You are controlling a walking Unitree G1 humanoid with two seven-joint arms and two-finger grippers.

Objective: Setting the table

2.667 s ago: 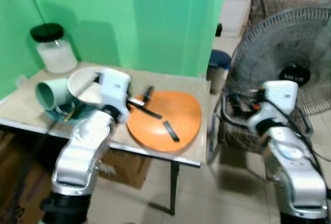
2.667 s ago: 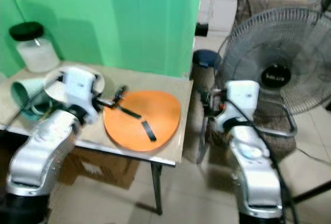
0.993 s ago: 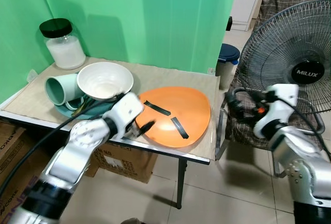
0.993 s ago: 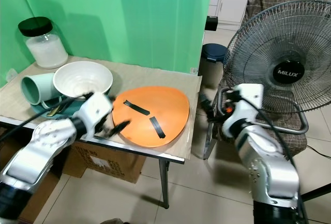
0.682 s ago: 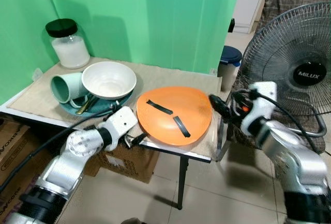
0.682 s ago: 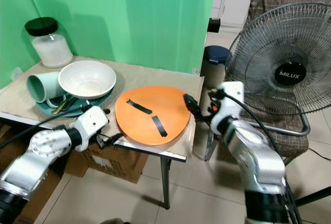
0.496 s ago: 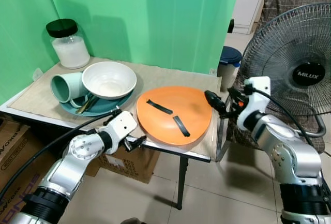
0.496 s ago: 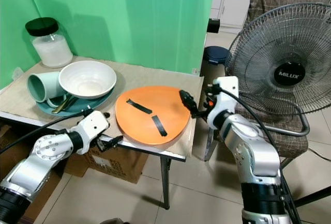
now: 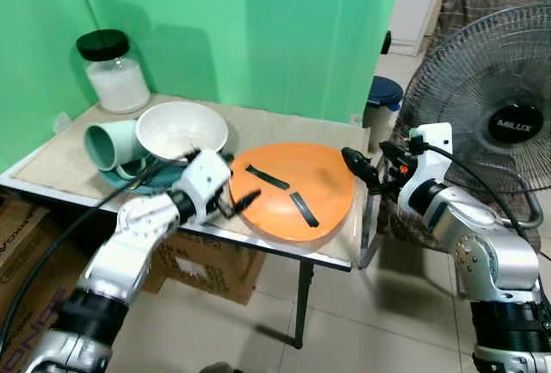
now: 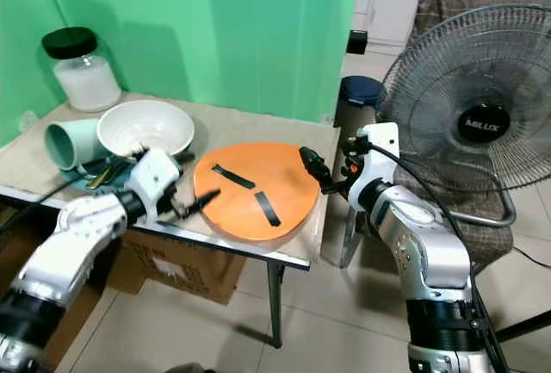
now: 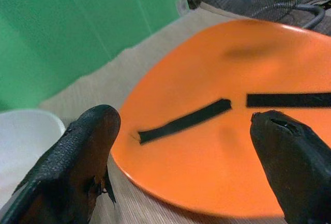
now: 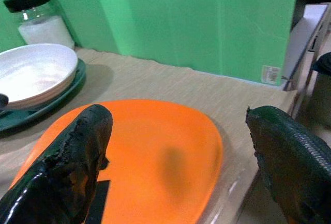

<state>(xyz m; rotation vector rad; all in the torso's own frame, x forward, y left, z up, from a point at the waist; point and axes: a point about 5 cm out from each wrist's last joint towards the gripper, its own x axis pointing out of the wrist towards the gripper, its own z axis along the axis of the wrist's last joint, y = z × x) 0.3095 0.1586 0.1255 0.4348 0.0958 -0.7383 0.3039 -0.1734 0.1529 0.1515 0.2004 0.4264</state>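
Note:
An orange oval plate [image 9: 297,190] with two black strips lies on the right half of the beige table [image 9: 275,125]. My left gripper [image 9: 238,204] is open at the plate's near left edge. In the left wrist view its fingers [image 11: 85,151] stand wide apart, with the plate [image 11: 207,146] between them. My right gripper [image 9: 363,169] is open at the plate's right edge, by the table's end. The right wrist view has its fingers [image 12: 77,151] spread on either side of the plate [image 12: 155,151]. A white bowl [image 9: 181,129] sits on a teal plate [image 9: 159,177], beside a mint cup [image 9: 108,145] lying on its side.
A glass jar [image 9: 112,80] with a black lid stands at the table's back left, against the green wall. A large standing fan [image 9: 495,115] is close on the right, with a blue bin [image 9: 385,97] behind the table's end. A cardboard box [image 9: 224,261] sits under the table.
My left gripper has come down to the orange plate's left edge. The right gripper has moved down and across to the plate's right edge.

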